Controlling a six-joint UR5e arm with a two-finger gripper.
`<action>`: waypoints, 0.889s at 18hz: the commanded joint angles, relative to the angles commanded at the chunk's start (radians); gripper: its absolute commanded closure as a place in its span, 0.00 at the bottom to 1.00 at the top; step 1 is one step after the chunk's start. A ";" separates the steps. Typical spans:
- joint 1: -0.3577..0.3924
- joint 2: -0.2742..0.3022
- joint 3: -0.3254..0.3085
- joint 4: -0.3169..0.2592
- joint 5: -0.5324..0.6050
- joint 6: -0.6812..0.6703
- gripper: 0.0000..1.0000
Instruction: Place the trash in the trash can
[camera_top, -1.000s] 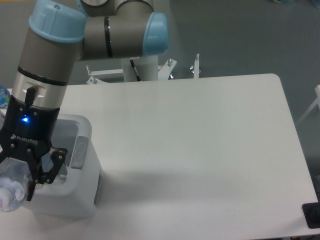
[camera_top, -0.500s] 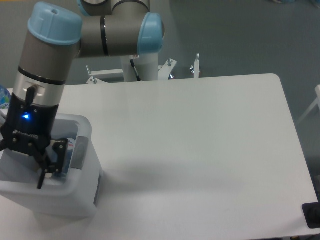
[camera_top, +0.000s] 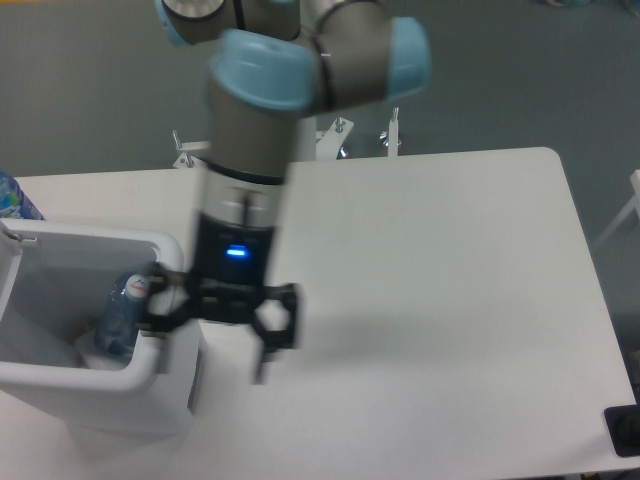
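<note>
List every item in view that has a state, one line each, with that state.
clear plastic bottle: inside the trash can, leaning, cap end up.
trash can: upright, top open, holding the bottle.
gripper: motion-blurred, jaws spread, empty, beside the can above the table.
blue bottle: at the left edge behind the can, mostly cut off.
table: bare where visible right of the can.

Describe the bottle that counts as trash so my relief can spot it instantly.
Start at the white-grey trash can at the table's left edge. Inside, leaning against its right wall, lies the clear plastic bottle with a blue-white label. The other bottle, deep blue, sits outside, behind the can at the frame's left edge.
</note>
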 joint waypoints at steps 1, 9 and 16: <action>0.025 -0.012 -0.008 0.000 0.000 0.032 0.00; 0.160 -0.048 -0.060 -0.029 0.030 0.287 0.00; 0.154 -0.055 -0.071 -0.182 0.320 0.618 0.00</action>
